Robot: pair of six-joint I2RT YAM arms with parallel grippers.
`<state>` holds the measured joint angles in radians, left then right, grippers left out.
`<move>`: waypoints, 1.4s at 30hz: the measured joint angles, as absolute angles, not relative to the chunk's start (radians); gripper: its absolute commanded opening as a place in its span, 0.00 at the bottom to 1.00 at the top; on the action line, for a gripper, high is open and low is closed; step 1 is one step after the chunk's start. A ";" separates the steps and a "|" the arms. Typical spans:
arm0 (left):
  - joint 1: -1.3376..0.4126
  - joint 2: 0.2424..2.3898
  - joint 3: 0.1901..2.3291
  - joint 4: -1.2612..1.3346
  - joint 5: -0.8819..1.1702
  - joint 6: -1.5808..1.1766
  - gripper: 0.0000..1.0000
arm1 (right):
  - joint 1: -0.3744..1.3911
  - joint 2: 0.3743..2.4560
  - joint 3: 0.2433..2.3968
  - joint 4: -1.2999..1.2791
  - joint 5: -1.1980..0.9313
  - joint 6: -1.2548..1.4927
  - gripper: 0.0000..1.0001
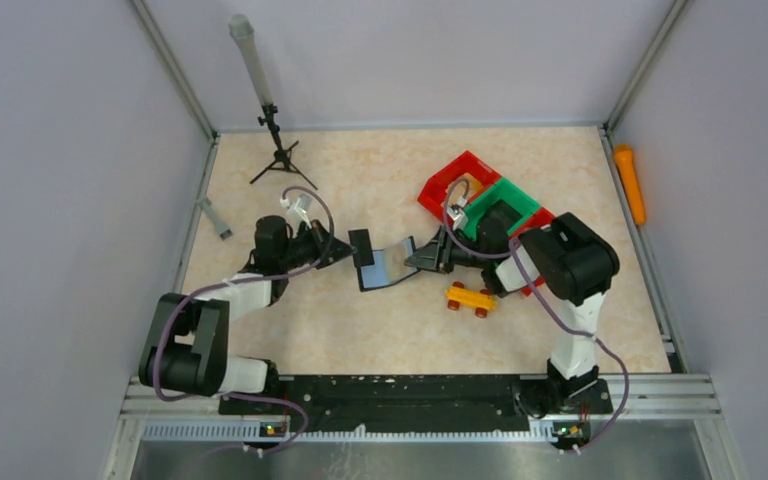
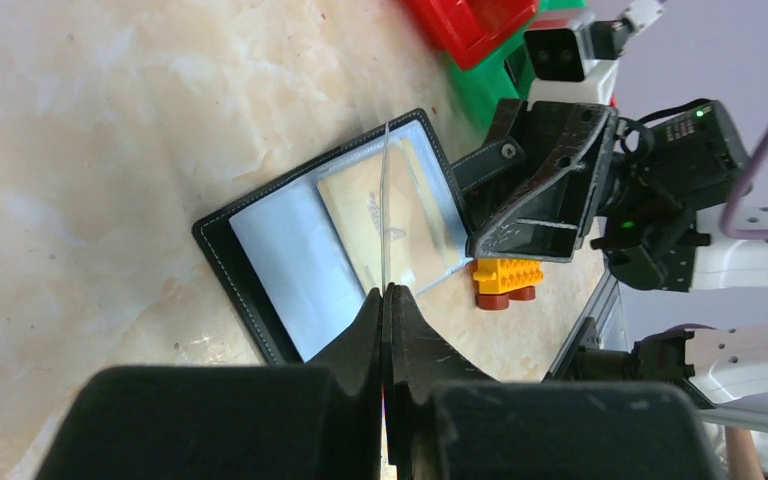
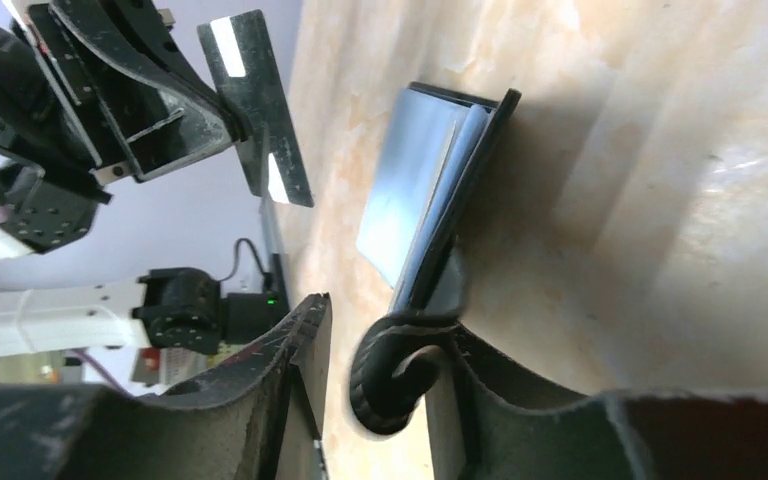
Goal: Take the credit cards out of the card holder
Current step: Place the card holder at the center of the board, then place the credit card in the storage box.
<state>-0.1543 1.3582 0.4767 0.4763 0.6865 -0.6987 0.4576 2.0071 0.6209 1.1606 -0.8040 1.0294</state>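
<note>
The card holder (image 1: 388, 266) lies open near the middle of the bench (image 1: 380, 340), its pale bluish inner sleeves facing up and its right flap curling upward. I count two cards. One is tan (image 2: 420, 215) and sits inside a clear sleeve of the holder; it has a dark mark on its face that I cannot read at this size. The other is a black card (image 3: 257, 100) with a white strip along one side. It is out of the holder and pinched in my left claw (image 2: 386, 300), whose fingers are pressed together on it (from that wrist I see it only edge-on, a thin line over the open pages). No lettering on either card is legible to me.

My right claw (image 1: 420, 258) straddles the holder's right edge. There is a gap beside one finger, so I cannot tell whether it is really clamped.

Lower right of the holder stands one yellow-orange toy car (image 1: 470, 298). Toward the upper right are a red bin (image 1: 443, 178) and a green bin (image 1: 522, 196). At the upper left is one small black tripod (image 1: 280, 150), with a grey strip (image 1: 215, 218) below it. An orange stick (image 1: 630, 185) lies along the far right edge.
</note>
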 measured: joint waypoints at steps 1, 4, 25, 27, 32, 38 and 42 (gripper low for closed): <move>-0.154 1.367 0.477 0.474 0.687 -0.699 0.00 | 0.458 1.993 0.623 1.124 -0.793 1.006 0.46; -0.157 1.376 0.477 0.467 0.687 -0.699 0.00 | 0.458 1.921 0.625 0.965 -0.739 0.910 0.58; -0.294 1.374 0.494 0.655 0.824 -0.731 0.00 | 0.464 1.504 0.543 0.797 -0.625 0.613 0.61; -0.305 1.372 0.494 0.710 0.846 -0.749 0.00 | 0.471 1.505 0.533 0.853 -0.662 0.631 0.60; -0.313 1.364 0.485 0.843 0.891 -0.802 0.00 | 0.488 1.529 0.520 1.034 -0.745 0.691 0.56; -0.323 1.354 0.482 0.895 0.909 -0.818 0.00 | 0.514 1.541 0.514 1.130 -0.788 0.727 0.50; -0.349 1.354 0.482 0.906 0.925 -0.817 0.00 | 0.517 1.544 0.510 1.161 -0.796 0.739 0.38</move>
<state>-0.3489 1.3544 0.4824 0.9062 0.9245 -0.8169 0.5171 1.5436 0.5102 1.1610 -0.7956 0.7387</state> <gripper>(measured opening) 0.004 0.464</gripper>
